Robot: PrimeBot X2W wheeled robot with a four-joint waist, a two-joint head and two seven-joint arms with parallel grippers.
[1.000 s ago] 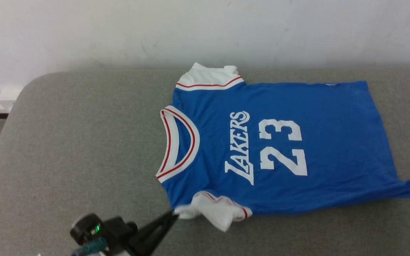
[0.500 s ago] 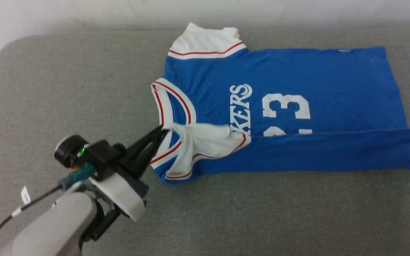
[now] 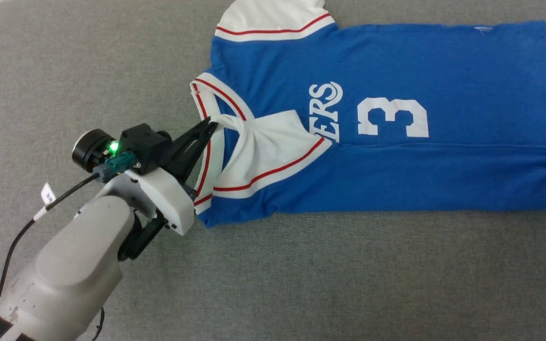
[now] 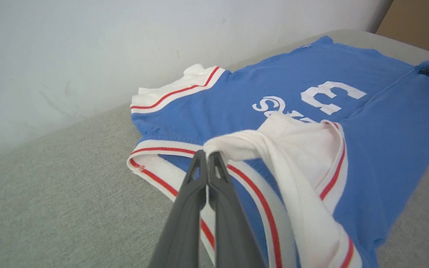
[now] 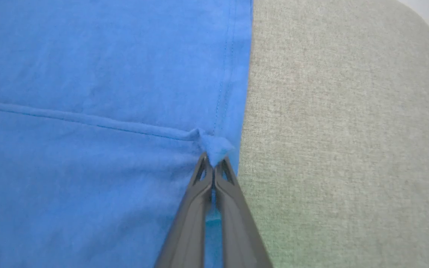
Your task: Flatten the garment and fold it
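One royal-blue garment [image 3: 443, 61] (white sleeves, red-striped trim), lengthwise fold.

Grey fabric surface [image 3: 349, 284]; blue jersey [image 3: 443, 61] on it.

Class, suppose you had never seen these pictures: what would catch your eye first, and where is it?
The royal-blue garment lies across the grey padded surface, its near edge folded over so the chest reads "ERS" and "3". At the collar end the left claw pinches the white sleeve; at the hem end the right claw pinches a blue corner.
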